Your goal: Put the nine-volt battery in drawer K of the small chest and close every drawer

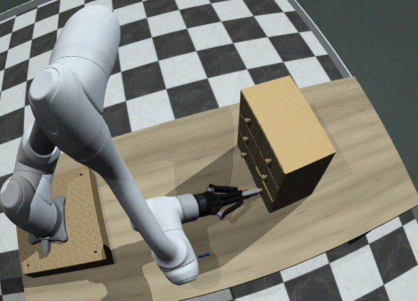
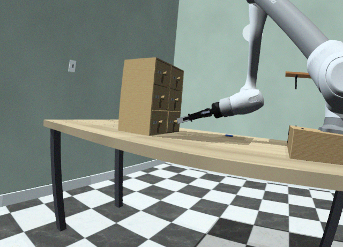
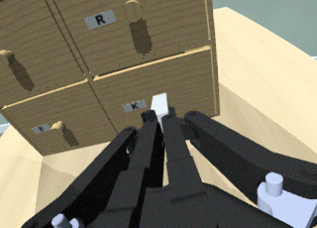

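The small wooden chest point(image 1: 283, 139) stands on the table with two columns of three drawers, all looking pushed in. My gripper point(image 1: 251, 192) is shut, low over the table and level. Its fingertips touch the knob point(image 1: 260, 190) of the bottom drawer in the column nearer the table's front edge. It also shows in the side view point(image 2: 180, 119) at that drawer point(image 2: 173, 121). In the wrist view the closed fingertips point(image 3: 160, 109) cover that knob, and the label point(image 3: 134, 105) beside them reads K. The drawer above is marked R point(image 3: 101, 18). No nine-volt battery is in view.
A small thin blue object point(image 1: 204, 254) lies on the table near the front edge, beside my arm's elbow. The arm's wooden base block point(image 1: 64, 220) sits at the table's left end. The chest stands close to the table's far edge.
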Available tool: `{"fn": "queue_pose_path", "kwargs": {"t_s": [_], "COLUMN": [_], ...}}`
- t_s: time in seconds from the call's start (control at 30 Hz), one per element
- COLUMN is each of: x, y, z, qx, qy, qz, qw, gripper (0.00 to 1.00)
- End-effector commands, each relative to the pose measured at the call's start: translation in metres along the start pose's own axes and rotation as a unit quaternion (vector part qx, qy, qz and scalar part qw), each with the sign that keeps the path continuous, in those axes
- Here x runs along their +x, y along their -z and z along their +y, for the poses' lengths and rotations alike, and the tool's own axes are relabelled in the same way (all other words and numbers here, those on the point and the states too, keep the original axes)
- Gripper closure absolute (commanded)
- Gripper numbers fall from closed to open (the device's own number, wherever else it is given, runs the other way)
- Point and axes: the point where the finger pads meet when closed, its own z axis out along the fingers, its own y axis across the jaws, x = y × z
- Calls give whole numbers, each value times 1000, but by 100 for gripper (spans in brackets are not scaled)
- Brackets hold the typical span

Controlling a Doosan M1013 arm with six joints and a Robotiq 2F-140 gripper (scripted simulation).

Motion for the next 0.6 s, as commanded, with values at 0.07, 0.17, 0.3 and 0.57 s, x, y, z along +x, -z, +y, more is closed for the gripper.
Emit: {"fn": "queue_pose_path", "kwargs": {"t_s": [0.07,0.17,0.3,0.57], "x": [-1,-1,-6,-15], "y": [-4,-3,10,36], "z": [-1,-1,-1,-1], "qx": [0,0,0,0], "qy": [-1,-1,-1,-1], "qz": [-2,-2,-2,-2], "qw": [1000,1000,1000,1000], "gripper": [100,100,100,100]}}
